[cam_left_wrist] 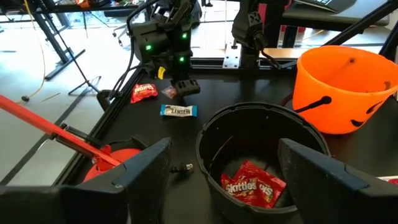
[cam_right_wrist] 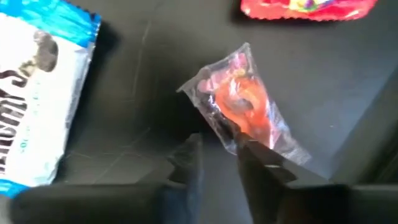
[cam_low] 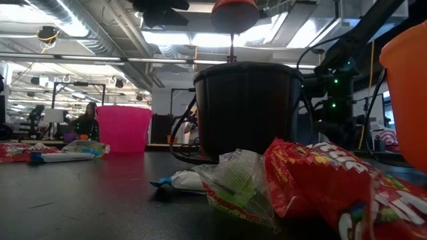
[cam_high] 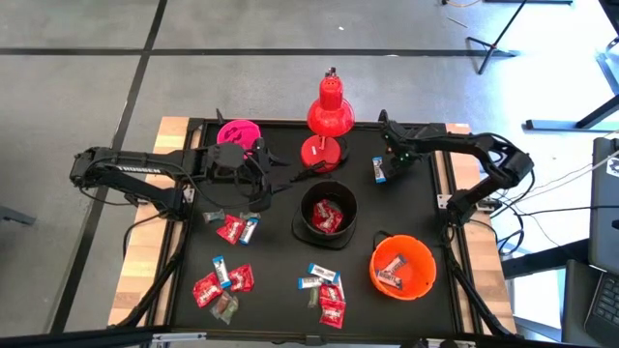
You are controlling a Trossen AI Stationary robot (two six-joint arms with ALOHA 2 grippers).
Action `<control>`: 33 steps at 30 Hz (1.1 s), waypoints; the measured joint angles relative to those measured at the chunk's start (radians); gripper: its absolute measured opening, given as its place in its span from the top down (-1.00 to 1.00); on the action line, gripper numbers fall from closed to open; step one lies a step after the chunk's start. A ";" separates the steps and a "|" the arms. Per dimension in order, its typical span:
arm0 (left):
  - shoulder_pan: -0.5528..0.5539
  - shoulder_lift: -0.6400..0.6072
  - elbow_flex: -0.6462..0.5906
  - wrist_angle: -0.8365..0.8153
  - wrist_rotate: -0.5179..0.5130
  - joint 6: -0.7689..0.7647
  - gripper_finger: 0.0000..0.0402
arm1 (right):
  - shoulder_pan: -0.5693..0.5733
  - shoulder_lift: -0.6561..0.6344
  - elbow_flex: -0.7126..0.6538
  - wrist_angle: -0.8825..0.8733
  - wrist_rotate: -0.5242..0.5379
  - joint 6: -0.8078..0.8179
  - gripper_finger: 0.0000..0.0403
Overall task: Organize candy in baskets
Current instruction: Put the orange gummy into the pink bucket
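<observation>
My right gripper (cam_right_wrist: 217, 146) points down at the table's far right, over a small clear-wrapped orange candy (cam_right_wrist: 242, 106) that lies flat on the black mat. Its fingers stand a narrow gap apart at the wrapper's edge. A white-and-blue candy (cam_right_wrist: 37, 99) and a red candy (cam_right_wrist: 305, 6) lie close by. My left gripper (cam_left_wrist: 236, 180) hangs wide open above the mat beside the black basket (cam_high: 327, 215), which holds red candy (cam_left_wrist: 252, 186). The orange basket (cam_high: 401, 266) also holds candy. The pink basket (cam_high: 238, 133) stands at the far left. My right gripper comes from above, pointing down. One fingertip (cam_right_wrist: 252, 155) overlaps the clear wrapper's edge (cam_right_wrist: 224, 127), and the other stands just off it. Whether they touch the wrapper, I cannot tell. The candy lies flat on the mat.
A red desk lamp (cam_high: 329, 114) stands at the far middle, its round base (cam_high: 319, 153) between the two grippers. Loose candy lies in clusters on the near half of the mat (cam_high: 232, 227) (cam_high: 222, 285) (cam_high: 329, 290).
</observation>
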 joint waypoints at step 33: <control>-0.028 0.000 0.000 0.001 -0.016 -0.035 -0.41 | 0.267 -0.543 0.007 -0.219 0.000 0.154 1.00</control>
